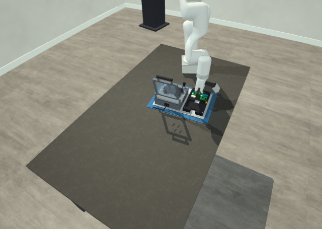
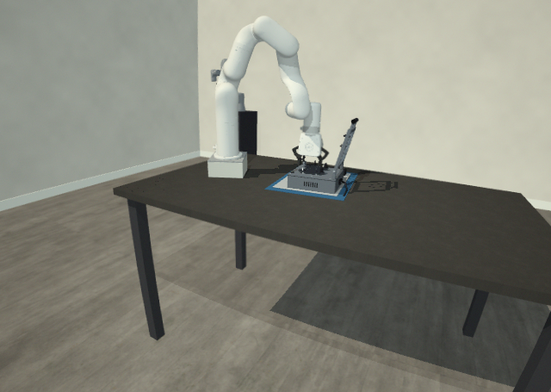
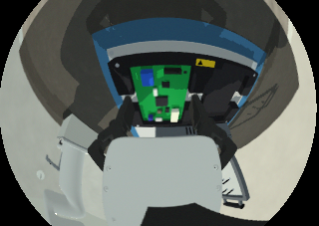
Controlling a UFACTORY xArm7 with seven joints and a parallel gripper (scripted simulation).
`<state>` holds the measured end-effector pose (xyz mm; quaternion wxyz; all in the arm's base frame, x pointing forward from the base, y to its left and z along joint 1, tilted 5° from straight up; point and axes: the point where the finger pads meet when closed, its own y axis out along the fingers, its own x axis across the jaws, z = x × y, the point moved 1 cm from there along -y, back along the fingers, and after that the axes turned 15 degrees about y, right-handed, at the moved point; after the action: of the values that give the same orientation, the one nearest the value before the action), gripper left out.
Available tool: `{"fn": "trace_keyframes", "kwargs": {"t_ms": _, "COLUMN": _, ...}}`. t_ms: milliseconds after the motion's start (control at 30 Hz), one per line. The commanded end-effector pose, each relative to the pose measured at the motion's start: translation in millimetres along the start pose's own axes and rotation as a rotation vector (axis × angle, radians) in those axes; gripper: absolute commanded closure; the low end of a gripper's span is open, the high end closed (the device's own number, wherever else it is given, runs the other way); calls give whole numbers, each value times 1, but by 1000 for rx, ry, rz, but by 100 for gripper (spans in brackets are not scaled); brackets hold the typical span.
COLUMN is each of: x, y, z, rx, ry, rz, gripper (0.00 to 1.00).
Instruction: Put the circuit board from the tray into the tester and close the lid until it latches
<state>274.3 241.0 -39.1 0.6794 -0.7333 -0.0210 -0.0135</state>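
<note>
- The dark tabletop (image 1: 109, 148) fills the middle of the top view; the white xArm (image 1: 193, 26) stands at its upper right on a pale base block (image 2: 222, 171); a black column (image 1: 153, 8) stands on the floor at the top of the frame.
- A blue mat (image 1: 179, 115) lies just below the arm's base; on it the grey tester (image 1: 166, 101) sits to the left and the black tray (image 1: 193, 108) touches it on the right.
- The tester's lid (image 1: 159, 87) stands raised, its black handle (image 1: 164, 78) uppermost; in the exterior view it leans to the right.
- The hand (image 3: 163, 114) hangs low over the tray's upper pocket, spread to its widest and gripping nothing; its dark fingers flank the board's long sides.
- The green circuit board (image 3: 159, 90) lies flat in that pocket, at the centre of the wrist view; its white connector (image 3: 174, 114) is at the lower end there.
</note>
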Motion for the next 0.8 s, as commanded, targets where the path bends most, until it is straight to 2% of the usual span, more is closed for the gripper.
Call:
{"fn": "trace_keyframes", "kwargs": {"t_ms": 0, "x": 1, "y": 1, "z": 1, "rx": 3, "ry": 0, "rz": -2, "gripper": 0}}
{"fn": "trace_keyframes", "kwargs": {"t_ms": 767, "x": 1, "y": 10, "z": 1, "rx": 3, "ry": 0, "rz": -2, "gripper": 0}}
